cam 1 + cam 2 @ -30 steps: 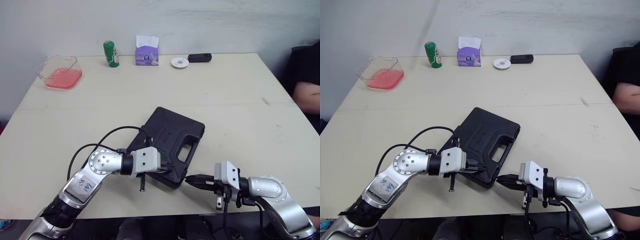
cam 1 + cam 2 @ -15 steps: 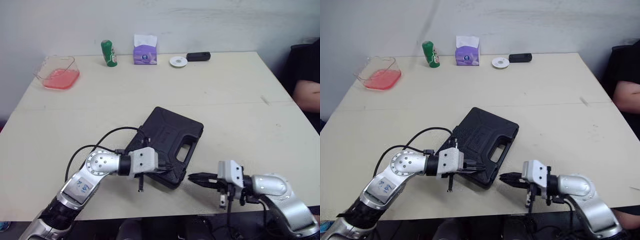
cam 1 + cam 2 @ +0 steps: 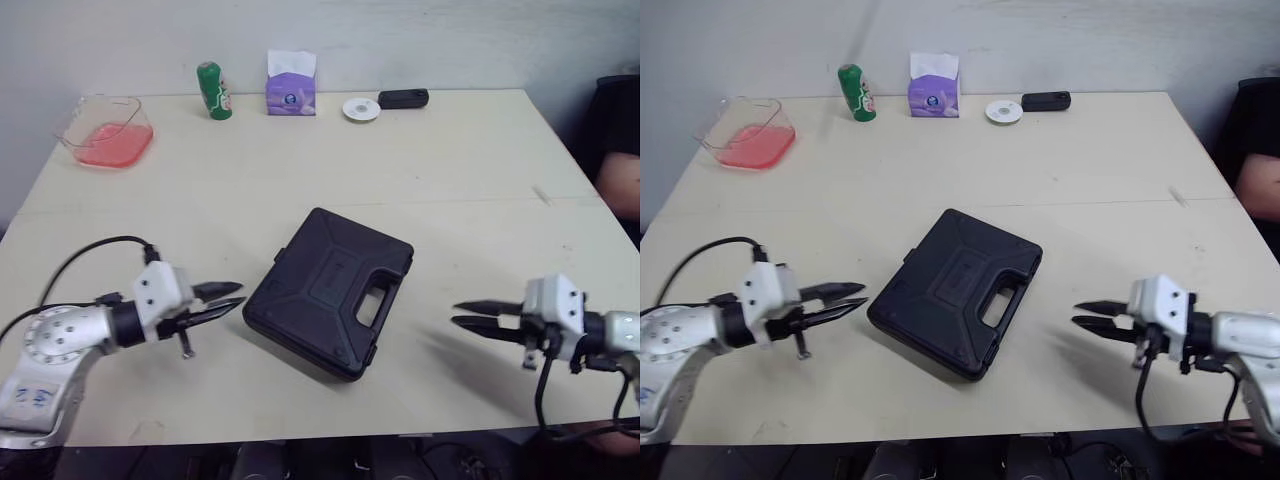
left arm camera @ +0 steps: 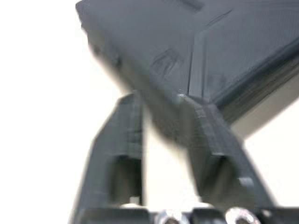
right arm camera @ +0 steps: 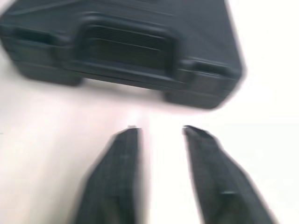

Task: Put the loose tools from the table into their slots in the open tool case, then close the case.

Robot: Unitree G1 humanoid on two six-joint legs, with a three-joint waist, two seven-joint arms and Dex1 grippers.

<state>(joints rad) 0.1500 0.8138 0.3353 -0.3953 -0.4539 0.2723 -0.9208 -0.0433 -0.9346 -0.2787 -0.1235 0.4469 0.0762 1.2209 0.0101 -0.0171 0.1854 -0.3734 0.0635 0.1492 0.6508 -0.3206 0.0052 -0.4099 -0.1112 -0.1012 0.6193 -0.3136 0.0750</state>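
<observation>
At the table's (image 3: 470,200) far left corner stands a clear plastic tub (image 3: 68,128) with a shallow layer of something pinkish-red in its bottom; what it is cannot be told. Along the far edge stand a green can (image 3: 211,91), then a purple tissue box (image 3: 291,92) with a white tissue sticking out of its top, then a small white disc (image 3: 360,109) and a black oblong device (image 3: 403,98).

The tool case (image 3: 330,292) lies flat near the middle of the table, turned on the diagonal, with its lid down. It is black moulded plastic with a ribbed top. Its handle cut-out is on the edge toward the robot's right, with a raised block on each side of it in the right wrist view.

The left gripper (image 3: 240,294) hovers just beside the case's left corner, fingers slightly apart and holding nothing. The right gripper (image 3: 455,314) is well apart from the handle edge, its fingers also spread and empty. A person's arm (image 3: 622,180) shows at the right edge.
</observation>
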